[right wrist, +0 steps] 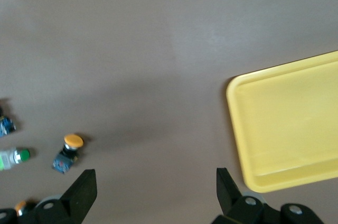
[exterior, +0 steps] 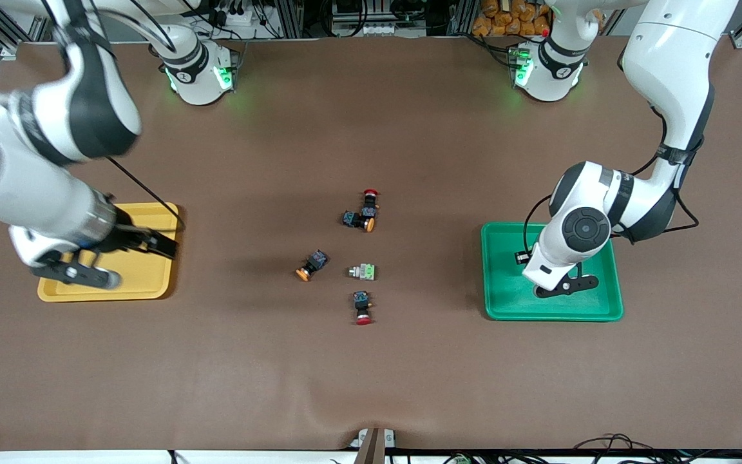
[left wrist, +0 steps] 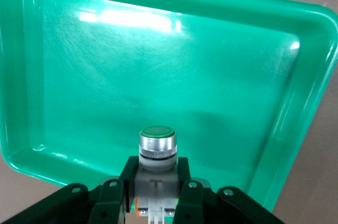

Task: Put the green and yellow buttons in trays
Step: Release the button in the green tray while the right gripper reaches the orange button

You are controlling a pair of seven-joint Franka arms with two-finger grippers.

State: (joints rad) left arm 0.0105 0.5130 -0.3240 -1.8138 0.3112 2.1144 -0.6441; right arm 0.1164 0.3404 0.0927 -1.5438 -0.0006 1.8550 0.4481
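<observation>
Your left hand (left wrist: pixel 156 195) grips a green button (left wrist: pixel 157 147) over the green tray (exterior: pixel 506 303). Your right hand (right wrist: pixel 156 187) hangs spread wide over the yellow tray's (exterior: pixel 145 283) edge. A second green button (exterior: pixel 363 272) and two yellow buttons (exterior: pixel 312 265) lie mid-surface among red ones (exterior: pixel 362 307).

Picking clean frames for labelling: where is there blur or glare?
Front view: the right arm over the yellow tray is motion-smeared, the rest crisp. Left wrist view: white glare streaks the green tray; the held green button is sharp. Right wrist view: slightly soft, no glare.
</observation>
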